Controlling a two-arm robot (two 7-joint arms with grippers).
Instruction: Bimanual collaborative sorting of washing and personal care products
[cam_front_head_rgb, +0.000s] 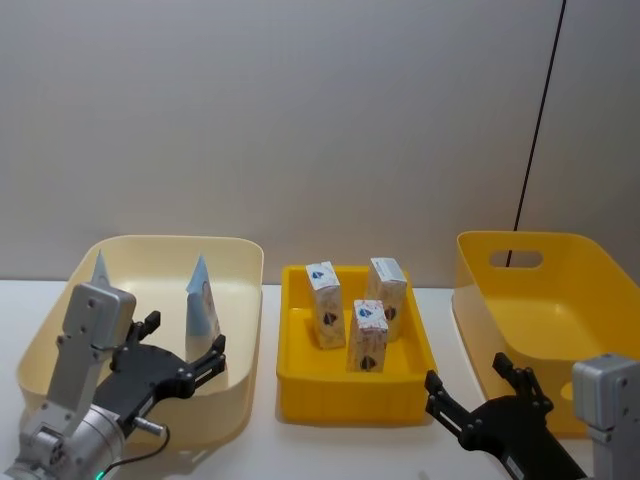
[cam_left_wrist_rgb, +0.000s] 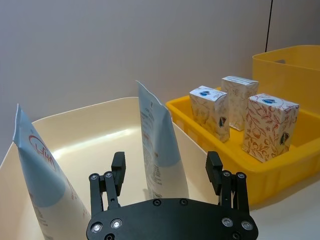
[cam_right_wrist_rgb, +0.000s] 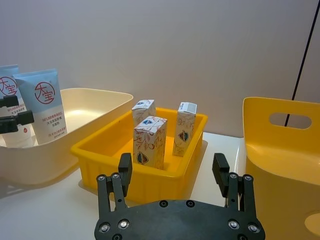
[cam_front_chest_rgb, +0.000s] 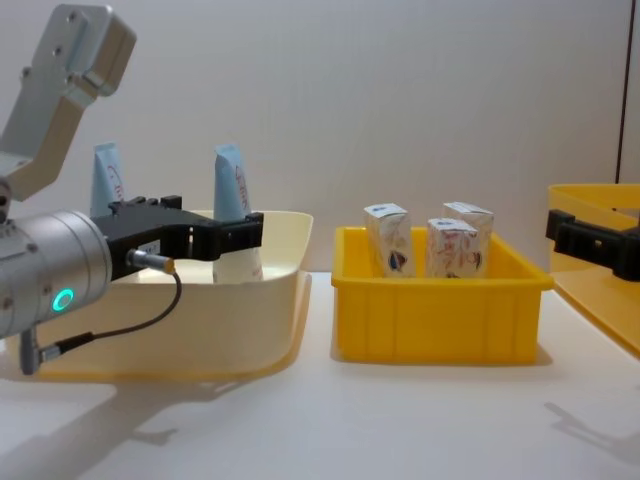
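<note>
Over near rim of cream basin (cam_front_head_rgb: 240, 262): L gripper (cam_front_head_rgb: 185, 340) spread wide, empty. Nearer tube (cam_front_head_rgb: 202, 300) stands upright just beyond its fingers, apart from them. 2nd tube (cam_front_head_rgb: 99, 268) in basin's left part. Three cartons (cam_front_head_rgb: 367, 335) upright in centre yellow tray (cam_front_head_rgb: 350, 398). R gripper (cam_front_head_rgb: 466, 375) spread wide, empty, above bench (cam_front_head_rgb: 300, 450) betw. tray and yellow bin (cam_front_head_rgb: 520, 300).

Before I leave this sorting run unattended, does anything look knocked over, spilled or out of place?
Nothing stands out. The two tubes stand upright in the cream basin, and the three cartons stand upright in the middle yellow tray. The left gripper and right gripper are open.
</note>
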